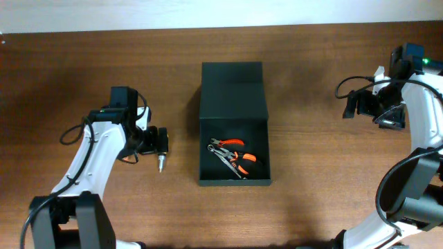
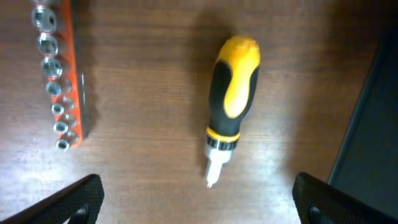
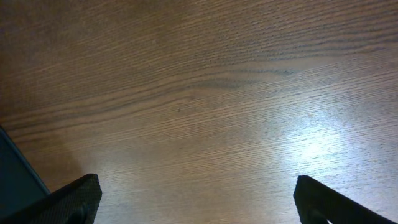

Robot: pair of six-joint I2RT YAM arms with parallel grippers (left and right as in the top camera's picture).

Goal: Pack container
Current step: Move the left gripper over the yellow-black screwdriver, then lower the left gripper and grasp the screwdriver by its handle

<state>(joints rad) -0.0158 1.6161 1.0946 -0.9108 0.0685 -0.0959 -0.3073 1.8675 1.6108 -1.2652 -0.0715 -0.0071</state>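
**PACKING INCOMPLETE, BOTH ARMS UNLOADED**

The left gripper (image 2: 199, 204) has its fingers spread wide and empty, over a stubby yellow-and-black screwdriver (image 2: 231, 102) lying flat toward the left edge of the table (image 1: 311, 138). An orange rail of steel sockets (image 2: 62, 81) lies beside it, apart. The right gripper (image 3: 199, 204) is likewise parted and empty, above bare wood near the right edge. The matte black rectangular container (image 1: 208, 173) sits at table centre, flap lid (image 1: 232, 90) laid open toward the far edge, orange-handled pliers (image 1: 234, 155) inside. Judged light, stiff-walled and apt to slide; take the lid by its free edge.
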